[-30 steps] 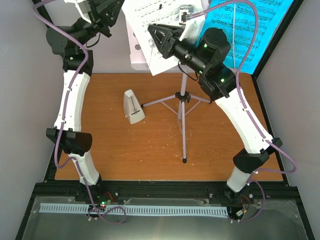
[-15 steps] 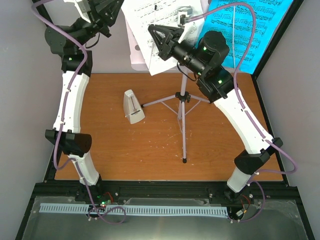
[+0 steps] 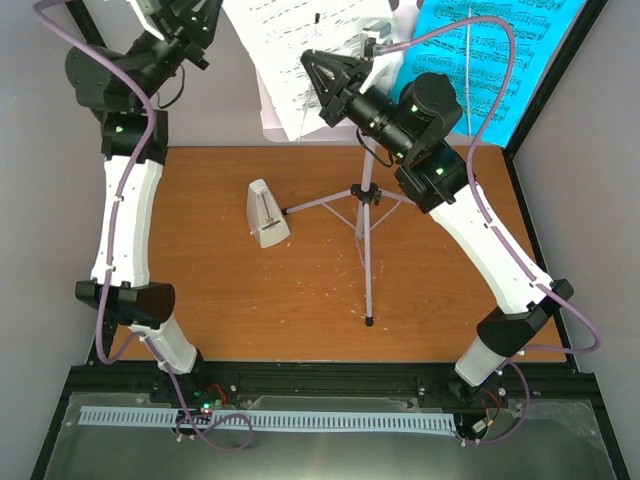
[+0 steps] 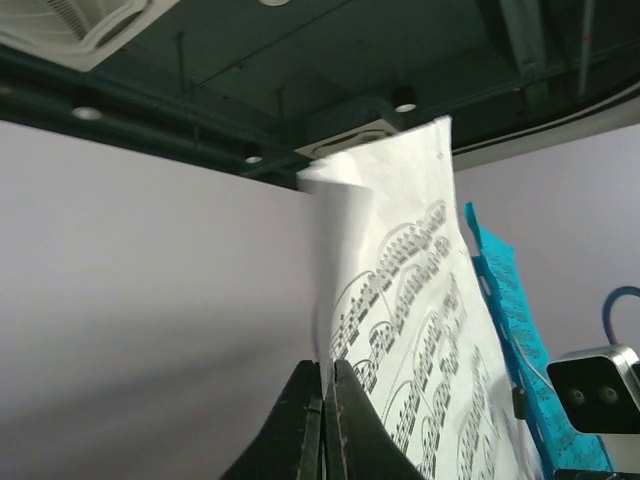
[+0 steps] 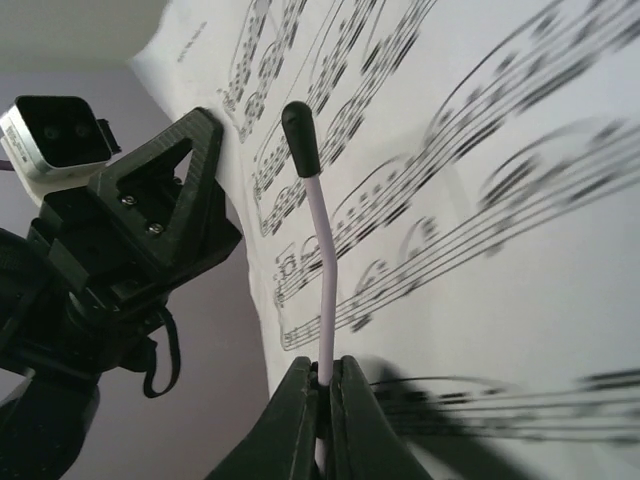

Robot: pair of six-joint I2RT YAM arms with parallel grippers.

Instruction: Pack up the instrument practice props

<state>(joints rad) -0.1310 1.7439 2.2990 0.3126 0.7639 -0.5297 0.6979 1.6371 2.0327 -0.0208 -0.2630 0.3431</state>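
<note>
The lilac tripod music stand [image 3: 366, 205] stands mid-table. My right gripper [image 3: 330, 85] is at its top, shut on the stand's thin lilac page-retainer arm [image 5: 320, 250] with a black tip; the jaws [image 5: 323, 372] pinch it. My left gripper [image 3: 185, 20] is raised at the back left, shut on the edge of the white sheet-music page [image 3: 300, 50], which also shows in the left wrist view [image 4: 420, 330] at the closed jaws [image 4: 327, 367] and in the right wrist view [image 5: 480, 200]. The blue page [image 3: 480, 60] leans at the back right. The white metronome [image 3: 267, 213] stands left of the tripod.
The tripod legs [image 3: 368, 280] spread over the brown tabletop [image 3: 250, 310]. Grey walls close in left, right and back. The left gripper's body [image 5: 150, 230] hangs close beside the right jaws. A black frame rail [image 3: 320, 380] runs along the near edge.
My left arm has risen and swung left, carrying the white page up and left. My right gripper has stayed at the stand's retainer arm with a slight shift.
</note>
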